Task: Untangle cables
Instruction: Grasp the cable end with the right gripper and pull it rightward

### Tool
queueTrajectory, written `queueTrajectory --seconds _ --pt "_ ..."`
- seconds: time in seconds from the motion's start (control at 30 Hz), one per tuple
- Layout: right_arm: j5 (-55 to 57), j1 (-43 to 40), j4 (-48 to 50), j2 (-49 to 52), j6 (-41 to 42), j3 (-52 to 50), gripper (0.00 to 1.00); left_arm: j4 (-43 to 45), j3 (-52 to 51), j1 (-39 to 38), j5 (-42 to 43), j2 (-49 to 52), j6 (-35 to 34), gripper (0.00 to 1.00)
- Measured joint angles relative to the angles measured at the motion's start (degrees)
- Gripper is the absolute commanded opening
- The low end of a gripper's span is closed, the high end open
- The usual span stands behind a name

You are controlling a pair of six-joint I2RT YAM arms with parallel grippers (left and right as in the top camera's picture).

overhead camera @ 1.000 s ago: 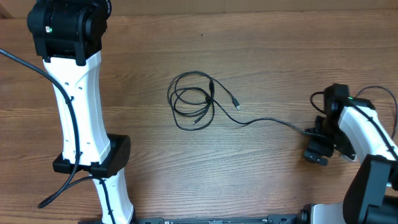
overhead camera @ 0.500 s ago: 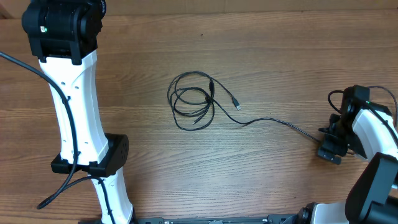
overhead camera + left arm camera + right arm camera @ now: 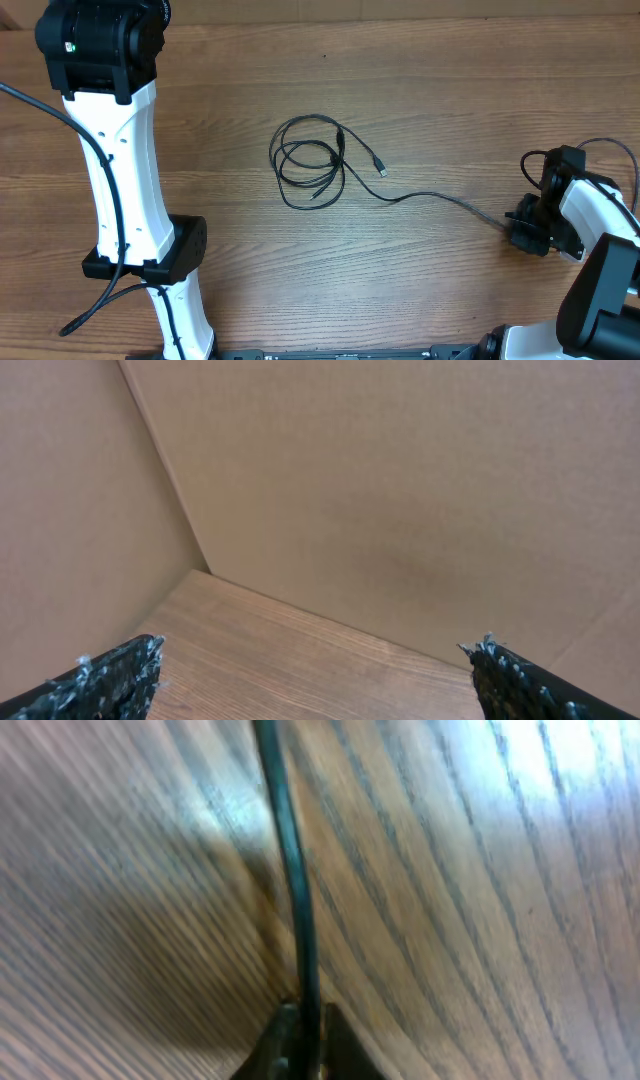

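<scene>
Locate table (image 3: 420, 80). Note left gripper (image 3: 315, 650) raised at far-left corner, fingers spread wide and empty, presumably kept clear of the work. Note right gripper (image 3: 522, 232) clamped on the trailing strand, presumably to draw it out. Find cables (image 3: 310, 170) coiled at centre; read strand axis left-to-right, ending rightward at the clamp.
</scene>
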Motion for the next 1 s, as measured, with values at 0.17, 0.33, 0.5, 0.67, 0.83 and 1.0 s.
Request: queueTrajectory --seconds 0.17,0.33,0.5,0.67,0.83,1.0 --pt "-0.9 0.0 8.8 0.0 -6.7 -0.2 0.04 0.0 0.0 0.0 0.9 0.0 0.0 0.99" --pt "-2.5 0.0 22.8 0.0 -16.6 -0.1 0.04 -0.3 0.0 0.0 2.5 0.0 0.0 1.0" --pt "-3.1 -0.2 32.5 0.0 -22.8 1.0 0.04 -1.4 0.0 -0.4 3.3 0.0 0.0 1.0" --pt "-3.5 -2.3 39.4 0.0 -27.4 5.8 0.04 -1.8 0.0 -1.1 7.2 0.0 0.0 1.0" --pt "-3.5 -5.9 40.9 0.1 -35.0 14.9 0.04 -0.9 0.0 -2.2 11.4 0.0 -1.5 1.0" --pt "-3.4 -9.2 40.4 0.1 -43.6 23.9 0.04 0.0 0.0 -3.1 13.4 0.0 -3.8 1.0"
